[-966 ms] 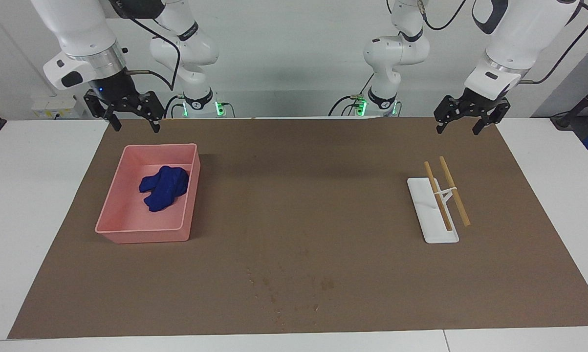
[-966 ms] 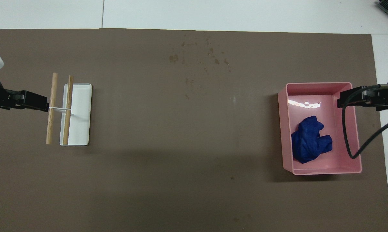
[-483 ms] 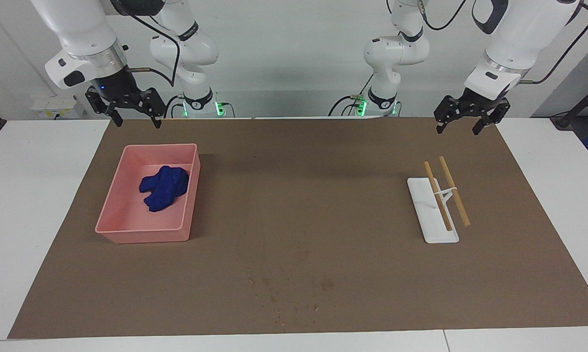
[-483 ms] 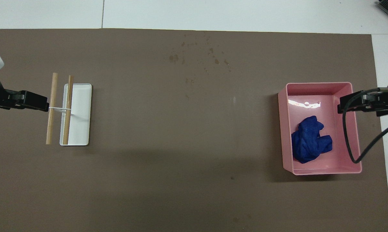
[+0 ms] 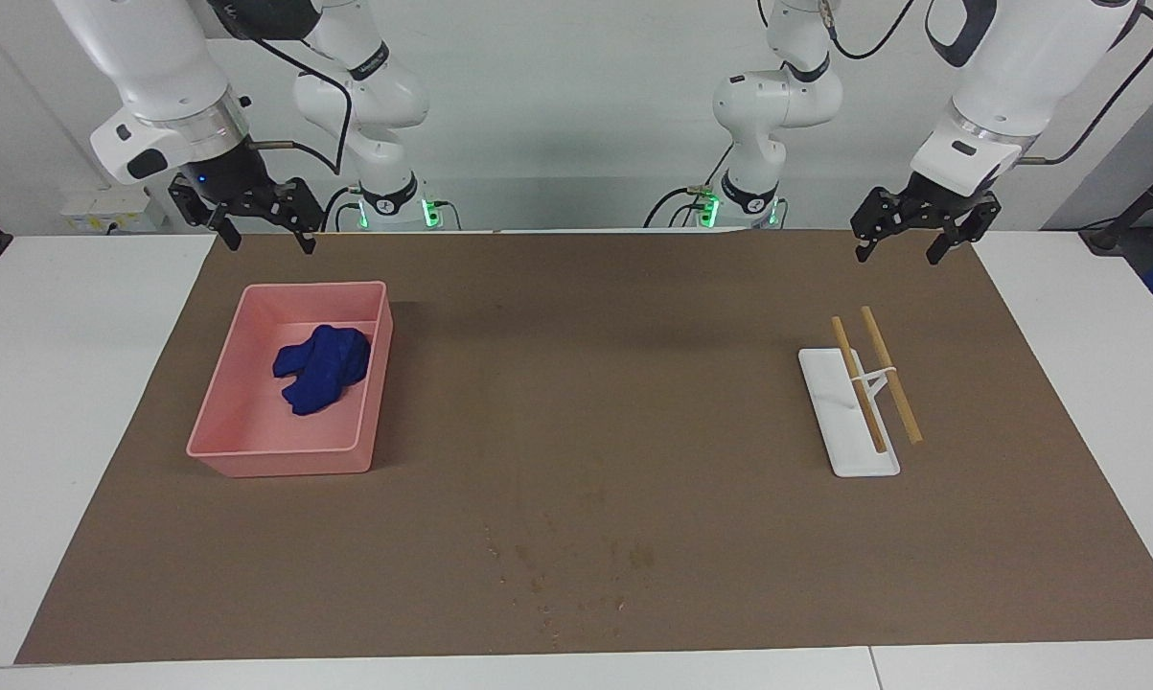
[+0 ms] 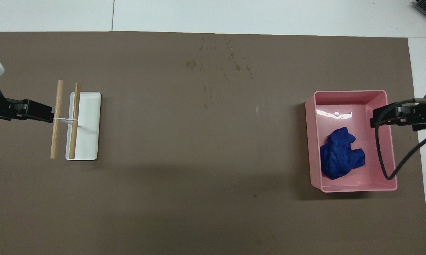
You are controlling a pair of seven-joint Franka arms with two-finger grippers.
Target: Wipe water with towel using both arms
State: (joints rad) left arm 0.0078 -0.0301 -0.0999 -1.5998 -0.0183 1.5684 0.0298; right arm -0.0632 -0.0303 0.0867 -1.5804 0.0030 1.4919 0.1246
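Left tool (image 5: 911,241) and right tool (image 5: 267,228) hang wide open, holding nothing

Even, bright, diffuse light from above; both views sharp edge to edge, no motion blur. Brown mat (image 5: 634,402) matte, no glare. Soft dark band of shadow across the mat nearer the robots, in both views. Pink tray (image 6: 390,148) casts a short soft shadow toward the middle of the counter; a white glare patch lies on its floor, overhead view. White rack (image 5: 849,450) bright, nearly washed out. Green indicator lights glow at the arm bases.
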